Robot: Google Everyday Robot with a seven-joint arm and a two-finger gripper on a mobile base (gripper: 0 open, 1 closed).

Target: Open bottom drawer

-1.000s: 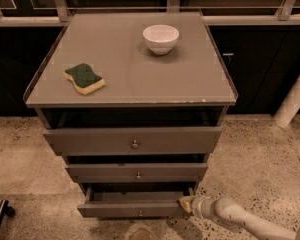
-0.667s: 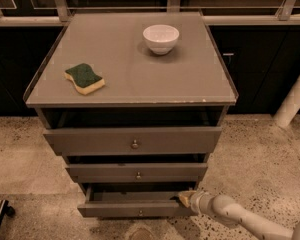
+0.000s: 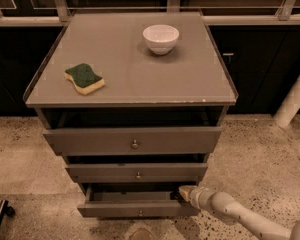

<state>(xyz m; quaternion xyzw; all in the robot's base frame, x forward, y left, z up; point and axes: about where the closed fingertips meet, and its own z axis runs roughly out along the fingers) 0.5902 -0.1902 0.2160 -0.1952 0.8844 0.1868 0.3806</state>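
The pale, rounded gripper (image 3: pixel 184 194) is sitting at the right top corner of the flat grey-brown bottom drawer (image 3: pixel 135 210), which is standing partly extended, lowest in the matte cabinet (image 3: pixel 130 79); grip state cannot be told.

You see a speckled beige stone floor (image 3: pixel 262 151), dark cabinets (image 3: pixel 262 59) along the back, and a slanted white cylindrical post (image 3: pixel 295 100) at right.
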